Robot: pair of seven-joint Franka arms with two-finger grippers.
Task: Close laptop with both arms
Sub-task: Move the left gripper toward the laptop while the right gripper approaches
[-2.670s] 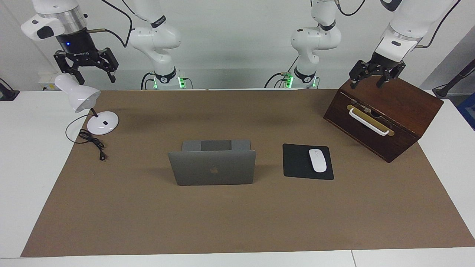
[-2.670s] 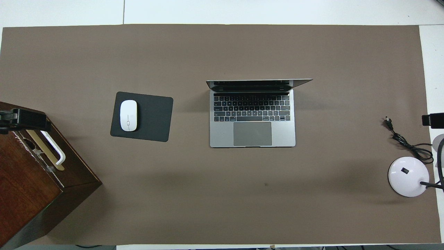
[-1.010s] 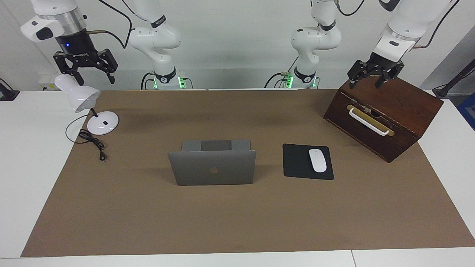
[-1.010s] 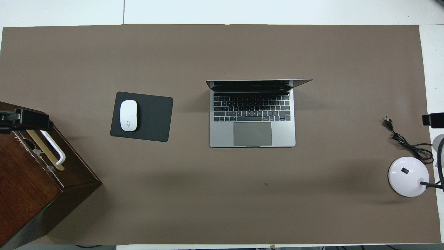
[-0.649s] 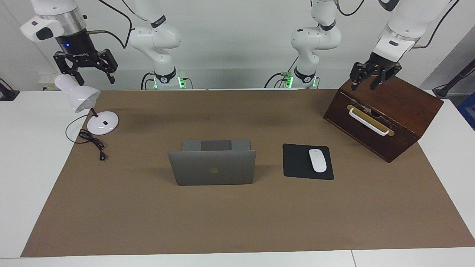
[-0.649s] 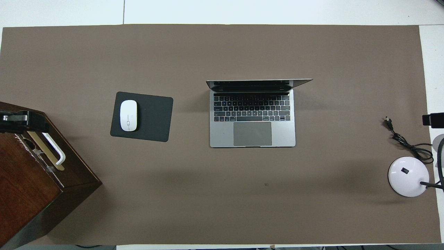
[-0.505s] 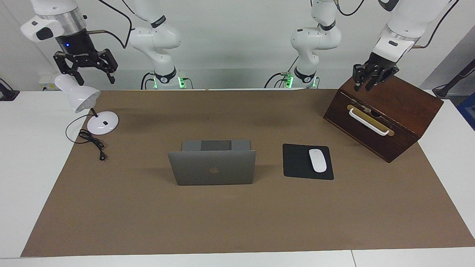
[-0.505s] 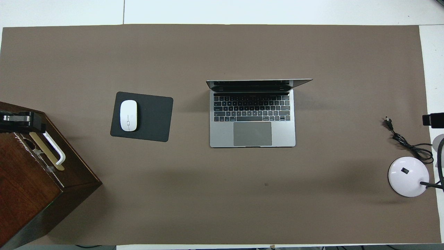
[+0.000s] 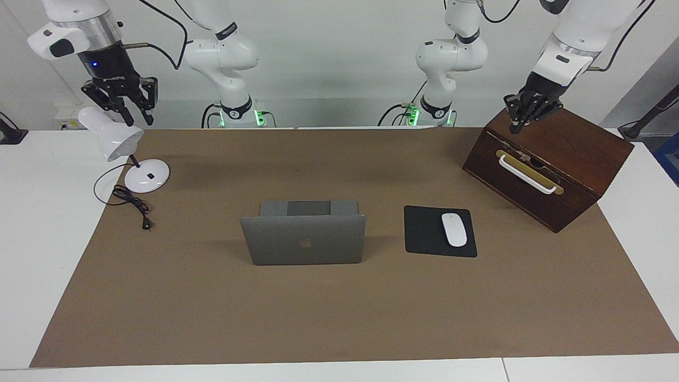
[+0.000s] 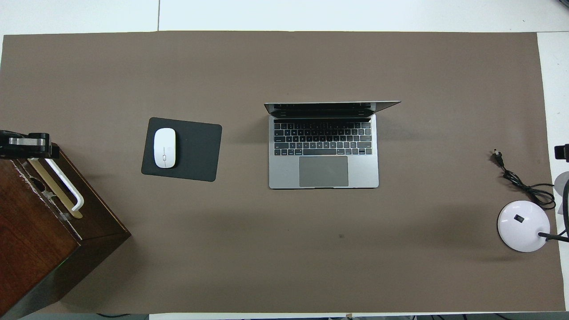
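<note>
Both sets of fingers have narrowed since a second ago. The right gripper (image 9: 129, 114) hangs over the white desk lamp (image 9: 119, 151) at the right arm's end of the tabletop (image 9: 32, 223). Its fingers, spread wide before, now stand partly closed, holding nothing. The left gripper (image 9: 522, 119) hangs over the far end, seen from the robots, of the dark brown wooden box with a white handle (image 9: 549, 164) at the left arm's end. Its fingers began narrowing half a second ago and now look drawn nearly together, also empty. My reading: both are being pre-shaped into blunt pushers for the lid, not for a grasp. Neither arm has started toward the middle, so closing has not begun.

The slim silver-grey metal laptop with the dark apple logo (image 9: 303, 239) has not moved. It sits mid-tabletop, well apart from both grippers, with the black mouse pad (image 9: 432, 231) and white mouse (image 9: 454, 229) beside it toward the left arm's end. Keyboard (image 10: 322, 138) and trackpad face the robots; the lid stands about upright at the edge of the base farther from them, logo side facing away. The hinge line, its long axis, runs parallel to the long edges of the tabletop, from one arm's end toward the other's. I judge the lid must be tipped toward the robots.
</note>
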